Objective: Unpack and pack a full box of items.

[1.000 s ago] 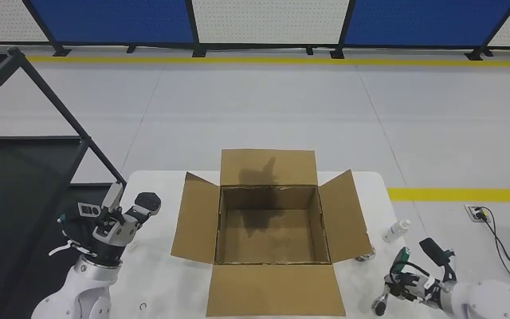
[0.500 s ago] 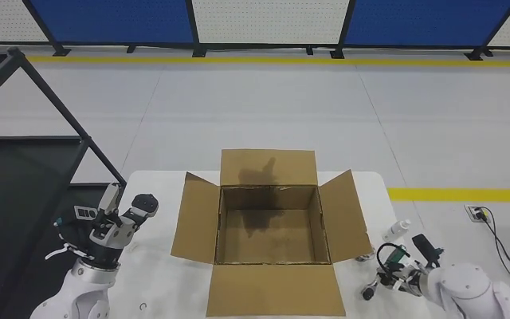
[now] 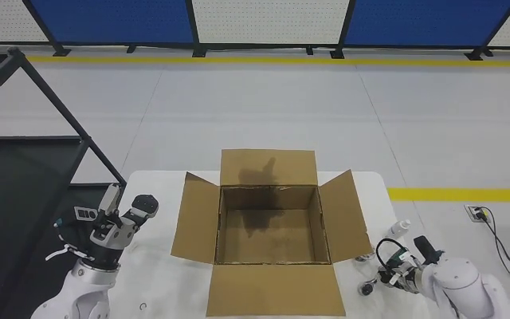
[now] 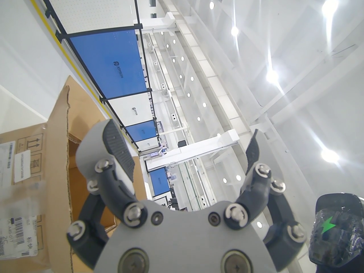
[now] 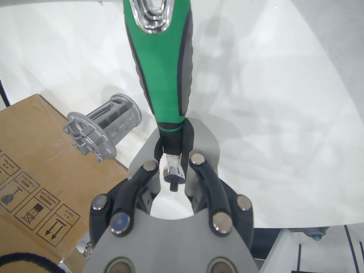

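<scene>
Near-right tabletop: right end effector clamped on tool, handle straight out.
Box: left of tool; right arm nearer.
Left end effector: open, empty.

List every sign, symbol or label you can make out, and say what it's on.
Paired arrows, a goblet, a crossed-out stack mark, each with small captions: printed on the cardboard box.
Barcode sticker, its print partly blurred: on the box's outer wall.
Green lightning bolt: on a dark wrapped block.
Small white logo: on a blue panel, left unquoted.
</scene>
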Robot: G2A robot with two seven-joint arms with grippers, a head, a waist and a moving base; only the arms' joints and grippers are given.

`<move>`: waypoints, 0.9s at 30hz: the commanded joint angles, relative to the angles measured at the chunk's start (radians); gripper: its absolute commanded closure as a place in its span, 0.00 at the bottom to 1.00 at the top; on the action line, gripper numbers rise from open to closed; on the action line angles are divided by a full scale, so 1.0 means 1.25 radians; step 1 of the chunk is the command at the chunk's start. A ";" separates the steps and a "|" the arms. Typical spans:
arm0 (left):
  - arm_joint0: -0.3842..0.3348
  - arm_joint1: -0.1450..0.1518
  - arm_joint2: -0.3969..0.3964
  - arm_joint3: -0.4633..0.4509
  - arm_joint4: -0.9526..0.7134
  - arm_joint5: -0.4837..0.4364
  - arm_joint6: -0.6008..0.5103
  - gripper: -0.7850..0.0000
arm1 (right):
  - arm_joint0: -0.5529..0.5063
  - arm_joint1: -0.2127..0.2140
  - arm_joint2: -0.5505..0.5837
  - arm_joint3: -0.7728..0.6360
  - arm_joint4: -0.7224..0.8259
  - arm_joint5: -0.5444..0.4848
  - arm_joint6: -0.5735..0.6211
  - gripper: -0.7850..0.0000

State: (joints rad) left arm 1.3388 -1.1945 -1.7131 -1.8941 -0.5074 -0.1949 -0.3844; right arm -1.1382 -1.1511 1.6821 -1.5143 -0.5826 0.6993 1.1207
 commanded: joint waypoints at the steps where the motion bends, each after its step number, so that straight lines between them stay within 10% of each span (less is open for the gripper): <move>1: 0.000 0.000 0.000 0.000 0.001 0.000 0.002 0.00 | 0.002 0.003 -0.003 0.004 0.004 0.001 -0.001 0.93; 4: 0.001 0.000 0.000 -0.001 0.001 0.000 0.004 0.00 | 0.005 0.007 -0.009 0.010 0.009 0.002 -0.002 0.71; 16: 0.006 0.000 -0.002 -0.006 0.000 0.002 0.008 0.00 | -0.025 0.028 0.034 -0.046 0.067 -0.001 0.001 0.51; 20: 0.006 0.000 -0.006 -0.011 0.005 0.001 0.004 0.00 | -0.098 0.037 0.119 -0.170 0.134 -0.037 0.027 0.00; 27: 0.015 0.005 -0.037 -0.024 -0.018 0.010 -0.054 0.00 | -0.223 0.038 0.258 -0.341 0.325 -0.185 0.054 0.00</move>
State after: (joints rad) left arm 1.3529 -1.1897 -1.7526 -1.9212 -0.5227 -0.1883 -0.4267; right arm -1.3958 -1.1035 1.9798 -1.9184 -0.2198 0.5170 1.1778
